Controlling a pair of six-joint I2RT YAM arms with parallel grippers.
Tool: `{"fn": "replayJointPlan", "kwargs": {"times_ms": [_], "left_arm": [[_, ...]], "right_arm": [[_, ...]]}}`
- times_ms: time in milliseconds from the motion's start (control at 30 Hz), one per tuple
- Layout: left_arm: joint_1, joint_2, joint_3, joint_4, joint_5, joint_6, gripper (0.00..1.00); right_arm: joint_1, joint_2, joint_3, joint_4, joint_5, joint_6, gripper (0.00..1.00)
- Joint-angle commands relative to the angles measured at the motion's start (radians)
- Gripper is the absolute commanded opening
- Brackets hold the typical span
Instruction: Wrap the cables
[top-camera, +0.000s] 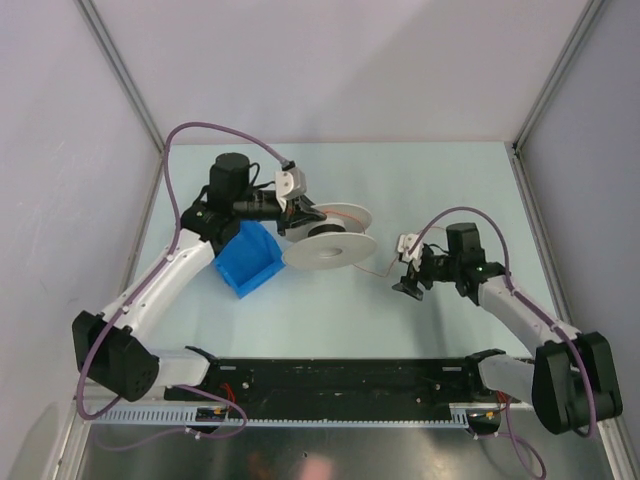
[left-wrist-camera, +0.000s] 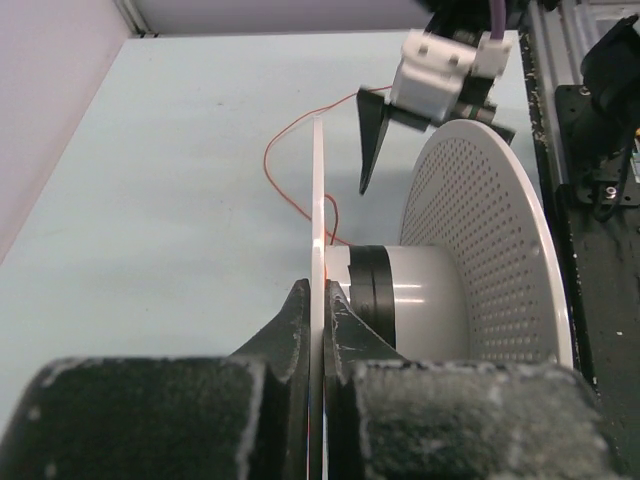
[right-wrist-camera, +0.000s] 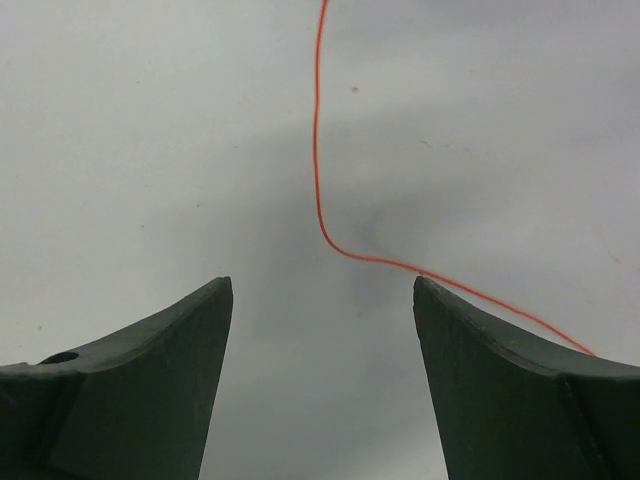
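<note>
A grey-white spool (top-camera: 330, 250) hangs in the air above mid-table, and my left gripper (top-camera: 300, 215) is shut on it. In the left wrist view the jaws (left-wrist-camera: 320, 287) pinch the thin edge of one flange (left-wrist-camera: 318, 200). The grey hub (left-wrist-camera: 430, 300) and the perforated far flange (left-wrist-camera: 490, 240) lie to its right. The cable, a thread-thin reddish wire (left-wrist-camera: 268, 160), loops over the table from the hub. It trails toward my right gripper (top-camera: 408, 283), which hangs open just above the table. In the right wrist view the wire (right-wrist-camera: 318, 150) bends past the right fingertip (right-wrist-camera: 440, 320), outside the open jaws (right-wrist-camera: 322, 287).
A blue open box (top-camera: 250, 258) stands to the spool's left, under the left arm. A black rail (top-camera: 330, 375) runs along the near edge between the arm bases. Walls close the table at the left, back and right.
</note>
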Motion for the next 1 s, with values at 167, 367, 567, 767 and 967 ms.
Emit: {"fn": "replayJointPlan", "kwargs": {"times_ms": [167, 367, 567, 767, 967], "left_arm": [[0.006, -0.087, 0.051, 0.052, 0.115, 0.026, 0.0], [0.007, -0.109, 0.063, 0.051, 0.132, 0.028, 0.0], [0.013, -0.147, 0.062, 0.052, 0.146, 0.025, 0.0], [0.016, -0.21, 0.006, 0.052, 0.131, 0.089, 0.0], [0.017, -0.218, -0.002, 0.053, 0.135, 0.105, 0.0]], "right_arm": [[0.132, 0.196, -0.005, 0.283, -0.044, -0.129, 0.75], [0.184, 0.274, -0.005, 0.331, -0.026, -0.256, 0.56], [0.178, 0.313, -0.001, 0.347, 0.022, -0.308, 0.06], [0.075, 0.293, 0.0, 0.285, 0.05, -0.364, 0.0], [0.0, 0.261, 0.0, 0.204, 0.052, -0.415, 0.0]]}}
